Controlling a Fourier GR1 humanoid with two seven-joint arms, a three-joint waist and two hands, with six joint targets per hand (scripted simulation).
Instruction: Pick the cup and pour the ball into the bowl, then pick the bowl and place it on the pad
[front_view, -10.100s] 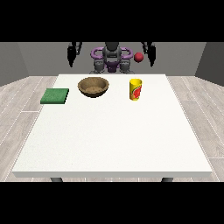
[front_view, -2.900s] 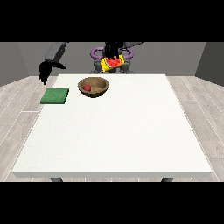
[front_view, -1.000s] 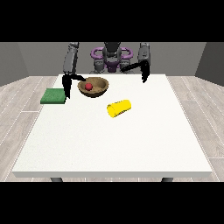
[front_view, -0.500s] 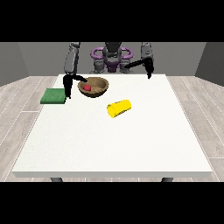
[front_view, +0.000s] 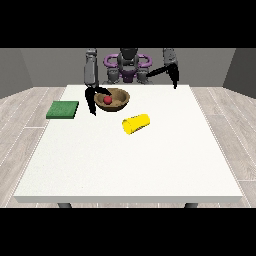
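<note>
A brown wooden bowl (front_view: 116, 101) stands at the table's far middle with a red ball (front_view: 107, 100) inside it. The yellow cup (front_view: 136, 124) lies on its side nearer the camera, right of the bowl, its mouth facing front-left. A green pad (front_view: 63, 109) lies flat to the bowl's left. The hand at the view's left (front_view: 92, 101) is at the bowl's left rim. Its fingers hang straight down outside the rim and its thumb reaches over the rim. The hand at the view's right (front_view: 174, 80) hangs above the table's far right, fingers relaxed, holding nothing.
The white table (front_view: 130, 165) stretches wide towards the camera in front of the cup. The robot's torso (front_view: 128, 67) stands behind the far edge.
The hand at the view's left has moved right, from beside the pad up against the bowl's rim. The hand at the view's right has drawn a little further right. The cup has not moved, but bowl and ball have moved slightly right.
</note>
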